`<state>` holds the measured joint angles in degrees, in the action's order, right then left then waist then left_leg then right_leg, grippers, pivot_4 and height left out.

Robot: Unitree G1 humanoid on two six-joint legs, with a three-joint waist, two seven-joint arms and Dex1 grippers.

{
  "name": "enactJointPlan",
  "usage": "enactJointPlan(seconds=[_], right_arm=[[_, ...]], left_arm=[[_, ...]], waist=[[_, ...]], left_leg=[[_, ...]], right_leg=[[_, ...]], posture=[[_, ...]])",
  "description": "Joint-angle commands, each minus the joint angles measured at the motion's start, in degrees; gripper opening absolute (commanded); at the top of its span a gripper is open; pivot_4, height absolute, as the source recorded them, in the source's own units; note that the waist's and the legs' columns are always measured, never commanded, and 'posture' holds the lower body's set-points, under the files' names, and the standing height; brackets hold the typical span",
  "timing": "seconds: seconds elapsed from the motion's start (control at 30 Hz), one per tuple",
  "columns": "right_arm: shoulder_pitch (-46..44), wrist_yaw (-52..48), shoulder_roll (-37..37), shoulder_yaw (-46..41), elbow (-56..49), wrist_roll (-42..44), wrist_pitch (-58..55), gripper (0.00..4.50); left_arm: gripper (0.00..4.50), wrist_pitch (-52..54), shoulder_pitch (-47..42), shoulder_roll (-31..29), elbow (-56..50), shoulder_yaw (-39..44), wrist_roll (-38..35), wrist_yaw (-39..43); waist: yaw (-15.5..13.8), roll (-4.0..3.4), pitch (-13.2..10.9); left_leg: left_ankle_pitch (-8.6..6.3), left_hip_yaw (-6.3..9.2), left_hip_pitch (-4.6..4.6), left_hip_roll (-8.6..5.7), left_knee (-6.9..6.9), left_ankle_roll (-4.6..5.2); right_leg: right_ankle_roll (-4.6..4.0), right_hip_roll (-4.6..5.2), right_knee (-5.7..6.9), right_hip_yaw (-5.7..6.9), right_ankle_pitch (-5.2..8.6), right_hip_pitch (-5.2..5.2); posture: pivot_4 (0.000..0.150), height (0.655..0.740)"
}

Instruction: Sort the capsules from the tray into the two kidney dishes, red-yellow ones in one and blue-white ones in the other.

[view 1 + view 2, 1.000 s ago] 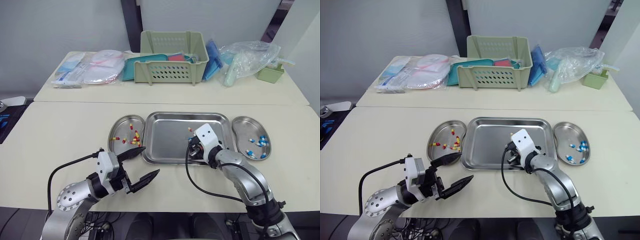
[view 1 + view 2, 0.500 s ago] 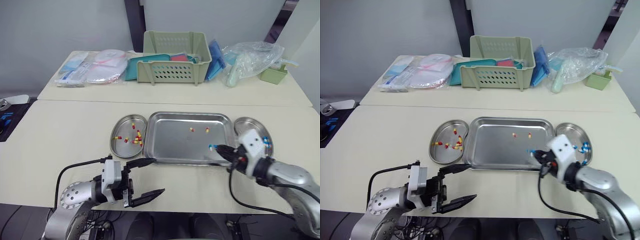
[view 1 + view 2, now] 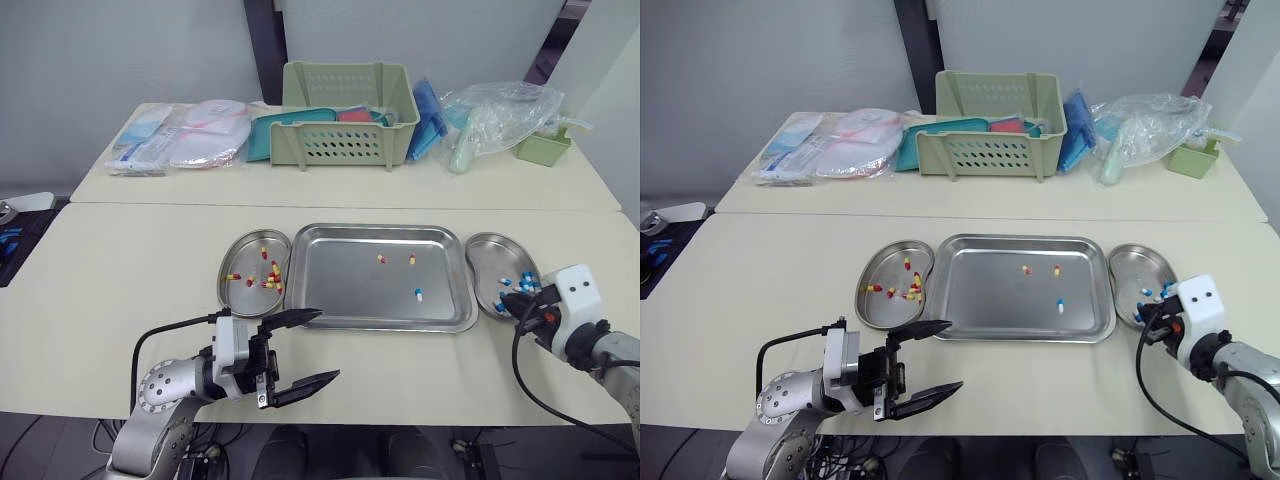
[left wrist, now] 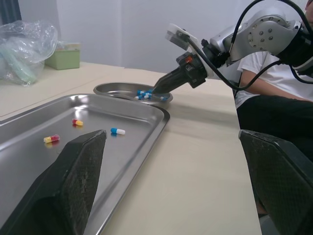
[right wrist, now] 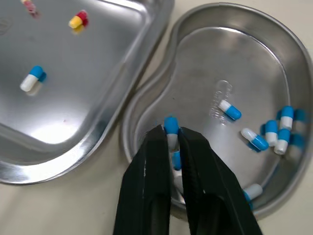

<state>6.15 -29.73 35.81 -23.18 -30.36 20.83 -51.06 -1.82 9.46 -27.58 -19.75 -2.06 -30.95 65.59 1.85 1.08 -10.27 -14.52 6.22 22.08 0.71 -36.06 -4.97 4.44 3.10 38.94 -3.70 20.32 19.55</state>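
The steel tray [image 3: 340,285] holds two red-yellow capsules [image 3: 381,259] and one blue-white capsule [image 3: 418,294]. The left kidney dish [image 3: 233,258] has several red-yellow capsules [image 3: 270,281]. The right kidney dish [image 3: 487,262] has several blue-white capsules [image 3: 524,282]. My right gripper [image 5: 170,132] hangs over the near part of the right dish, shut on a blue-white capsule [image 5: 170,123]; it is also seen at the dish's near rim as the right gripper [image 3: 508,300]. My left gripper [image 3: 328,345] is open with nothing in it, over the table in front of the tray's near left corner.
On the far table stand a green basket [image 3: 345,115], sealed packets [image 3: 185,135], a clear plastic bag [image 3: 495,115] and a small green box [image 3: 541,147]. A seam [image 3: 150,204] divides the two tables.
My right gripper has gone from the middle of the tray rightward to the right kidney dish, carrying a blue-white capsule. My left gripper has drifted slightly right, still open.
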Motion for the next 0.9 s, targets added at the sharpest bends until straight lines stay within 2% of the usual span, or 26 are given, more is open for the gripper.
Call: enactJointPlan(seconds=[0.03,0.17,0.37,0.67,0.83,0.9], right_arm=[[-0.4,1.0,0.3,-2.3,-0.1,-0.3,2.9,1.61],[0.0,0.3,0.9,-3.0,0.4,0.4,4.5,2.64],[2.6,-3.1,3.2,-2.8,1.0,-0.8,11.3,4.47],[11.3,-18.5,7.0,-5.1,5.4,-2.3,36.3,4.47],[15.9,-26.7,10.7,-8.0,9.7,1.3,37.4,4.47],[16.2,-28.6,11.4,-8.3,10.8,1.5,39.2,4.47]], left_arm=[[4.5,-1.1,-0.1,0.2,-1.3,0.2,-0.2,-0.7],[4.5,-0.3,-0.3,0.0,-2.0,0.5,-0.6,-2.0],[4.5,1.6,0.3,-0.4,-4.1,2.3,-1.5,-6.1],[4.5,7.0,5.0,-0.5,-10.3,15.4,-3.9,-20.8],[4.5,9.5,8.0,-2.5,-4.2,27.7,-4.7,-25.5],[4.5,9.0,10.6,-5.0,1.0,32.1,-3.1,-23.6]], waist=[[0.0,0.0,0.0],[0.0,0.0,0.0],[-0.1,0.01,0.0],[0.0,0.02,0.0],[-0.1,0.1,-0.1],[0.1,0.08,-0.1]], left_leg=[[0.0,0.0,0.0,0.0,0.0,0.0],[0.0,0.0,0.0,0.0,0.0,0.0],[0.0,0.01,0.0,0.0,0.0,0.0],[0.0,0.0,-0.11,0.01,-0.01,0.0],[0.0,0.02,-0.17,0.01,0.0,0.0],[0.0,0.02,-0.23,0.01,0.0,0.0]], right_leg=[[0.0,0.0,0.0,0.0,0.0,0.0],[0.0,0.0,0.0,0.0,0.0,0.0],[0.0,0.0,-0.01,0.01,0.0,-0.02],[0.01,0.01,-0.04,0.0,0.0,-0.16],[0.01,0.01,-0.07,0.04,0.0,-0.23],[0.0,0.0,-0.06,0.03,0.0,-0.26]], posture=[[0.15,0.74],[0.15,0.74],[0.15,0.74],[0.15,0.74],[0.15,0.74],[0.15,0.74]])
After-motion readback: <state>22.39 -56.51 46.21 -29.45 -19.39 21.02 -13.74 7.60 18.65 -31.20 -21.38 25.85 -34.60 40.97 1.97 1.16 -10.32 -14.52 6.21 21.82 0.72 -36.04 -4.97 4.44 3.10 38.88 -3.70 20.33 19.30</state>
